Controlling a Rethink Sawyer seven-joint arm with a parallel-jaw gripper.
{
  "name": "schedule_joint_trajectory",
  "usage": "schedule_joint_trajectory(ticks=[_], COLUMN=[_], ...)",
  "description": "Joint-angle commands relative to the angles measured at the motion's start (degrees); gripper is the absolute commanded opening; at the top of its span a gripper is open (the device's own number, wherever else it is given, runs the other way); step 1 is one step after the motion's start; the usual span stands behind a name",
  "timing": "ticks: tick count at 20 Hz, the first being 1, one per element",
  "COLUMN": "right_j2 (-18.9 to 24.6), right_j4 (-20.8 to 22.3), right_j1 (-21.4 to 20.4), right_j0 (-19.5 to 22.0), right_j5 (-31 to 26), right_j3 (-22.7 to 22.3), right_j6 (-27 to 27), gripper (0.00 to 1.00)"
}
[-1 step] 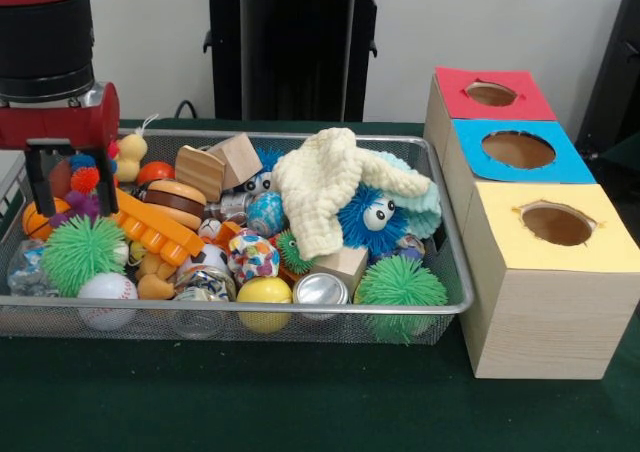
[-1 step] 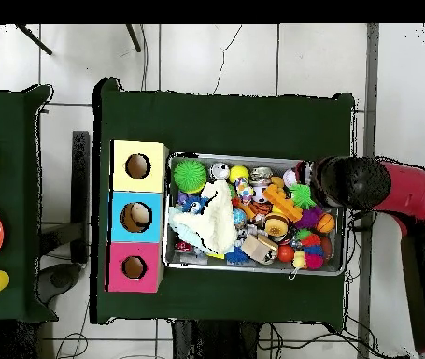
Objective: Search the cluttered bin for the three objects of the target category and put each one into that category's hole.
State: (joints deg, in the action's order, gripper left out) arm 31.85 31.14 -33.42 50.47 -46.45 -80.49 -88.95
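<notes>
A wire mesh bin (image 1: 455, 272) (image 2: 197, 265) is heaped with toys. My gripper (image 1: 73, 200) hangs open over its left end, its black fingers (image 1: 40, 177) in front of red, blue and purple pom toys (image 1: 83, 180). Below lie a green spiky ball (image 1: 82, 252) and a baseball (image 1: 107, 297). Elsewhere in the bin are an orange comb-like toy (image 1: 155, 227), a burger (image 1: 175, 200), wooden blocks (image 1: 235, 157), a yellow ball (image 1: 264, 292), a tin can (image 1: 320, 290), a cream knit cloth (image 1: 320, 187) (image 2: 214, 224) and a blue fuzzy ball with eyes (image 1: 365, 217). In the overhead view the arm (image 2: 347, 182) hides the gripper.
Three wooden boxes with round holes stand beside the bin: red top (image 1: 460, 82) (image 2: 118, 280), blue top (image 1: 575, 167) (image 2: 122, 229), yellow top (image 1: 600, 242) (image 2: 122, 154). A second green spiky ball (image 1: 400, 287) (image 2: 190, 175) lies nearest the yellow box. A side table (image 2: 10, 150) holds coloured dishes.
</notes>
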Motion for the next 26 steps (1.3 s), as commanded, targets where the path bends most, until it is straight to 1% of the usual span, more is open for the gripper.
schedule_joint_trajectory(ticks=[1, 8, 12, 15, 20, 26], right_j2=[1.82, 1.82, 1.81, 1.79, 1.98, 2.49], right_j4=[4.30, 4.38, 4.68, 5.56, 7.56, 8.81], right_j1=[-0.02, -0.63, -0.30, 1.59, 6.42, 8.41], right_j0=[0.41, 0.69, 0.94, 0.97, 0.98, 1.62], right_j5=[-1.09, -0.88, -0.13, 1.70, 5.27, 5.73], right_j3=[-4.74, -5.74, -6.11, -5.91, -4.46, -3.02], right_j6=[14.37, 14.17, 14.15, 13.67, 12.85, 13.83], gripper=[1.00, 1.00, 1.00, 1.00, 1.00, 1.00])
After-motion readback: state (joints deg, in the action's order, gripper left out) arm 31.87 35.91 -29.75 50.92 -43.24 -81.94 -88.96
